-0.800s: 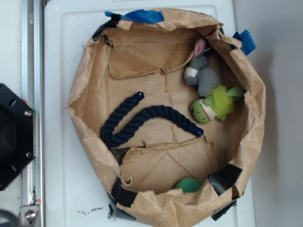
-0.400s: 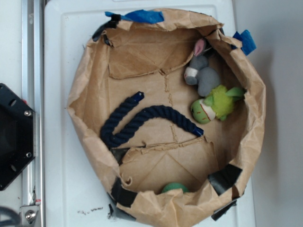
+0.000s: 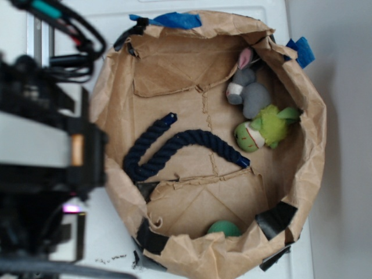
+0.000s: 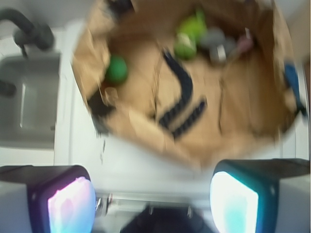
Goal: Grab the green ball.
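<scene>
Currently gripper (image 4: 150, 194) open, fingers spread wide, outside the paper bag (image 3: 302, 174); green ball (image 3: 224, 228) sits against the bag's near wall, untouched.

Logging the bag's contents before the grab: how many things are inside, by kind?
Balls: 1, the green ball by the near wall.
Plush toys: 2, a grey bunny and a lime plush.
Ropes: 1, a dark blue rope.
Total: 4, all inside the paper bag.
The hand is outside the bag, open and empty.
</scene>
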You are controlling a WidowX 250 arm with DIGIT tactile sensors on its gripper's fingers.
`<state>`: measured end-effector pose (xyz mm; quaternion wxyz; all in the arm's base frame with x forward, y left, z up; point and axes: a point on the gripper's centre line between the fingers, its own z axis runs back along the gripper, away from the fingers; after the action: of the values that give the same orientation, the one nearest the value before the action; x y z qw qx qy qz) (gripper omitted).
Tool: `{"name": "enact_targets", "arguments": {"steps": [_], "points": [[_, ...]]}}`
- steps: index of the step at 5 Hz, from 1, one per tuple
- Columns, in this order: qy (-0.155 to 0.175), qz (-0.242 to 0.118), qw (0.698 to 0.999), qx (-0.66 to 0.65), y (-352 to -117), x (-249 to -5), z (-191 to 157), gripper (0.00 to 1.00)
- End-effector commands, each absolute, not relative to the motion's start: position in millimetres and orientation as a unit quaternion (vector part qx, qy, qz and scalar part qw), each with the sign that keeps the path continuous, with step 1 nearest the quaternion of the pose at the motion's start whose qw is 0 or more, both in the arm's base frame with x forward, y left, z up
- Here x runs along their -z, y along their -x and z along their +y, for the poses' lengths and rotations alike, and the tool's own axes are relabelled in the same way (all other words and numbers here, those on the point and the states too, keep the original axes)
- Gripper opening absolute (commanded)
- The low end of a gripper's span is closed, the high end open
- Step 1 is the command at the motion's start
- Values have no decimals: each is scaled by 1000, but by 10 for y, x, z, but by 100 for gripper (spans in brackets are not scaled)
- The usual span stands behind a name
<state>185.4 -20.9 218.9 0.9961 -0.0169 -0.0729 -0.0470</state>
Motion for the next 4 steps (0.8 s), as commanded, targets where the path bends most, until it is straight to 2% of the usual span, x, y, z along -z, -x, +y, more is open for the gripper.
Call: {"name": "enact_targets", "arguments": {"steps": [1,2,4], "points": [[90,-141,950,262,-2130,-2150,-75,100],[53,-155,946,280,-2193,-2131,61,100],[53,-155,946,280,-2193,-2131,61,100]]}}
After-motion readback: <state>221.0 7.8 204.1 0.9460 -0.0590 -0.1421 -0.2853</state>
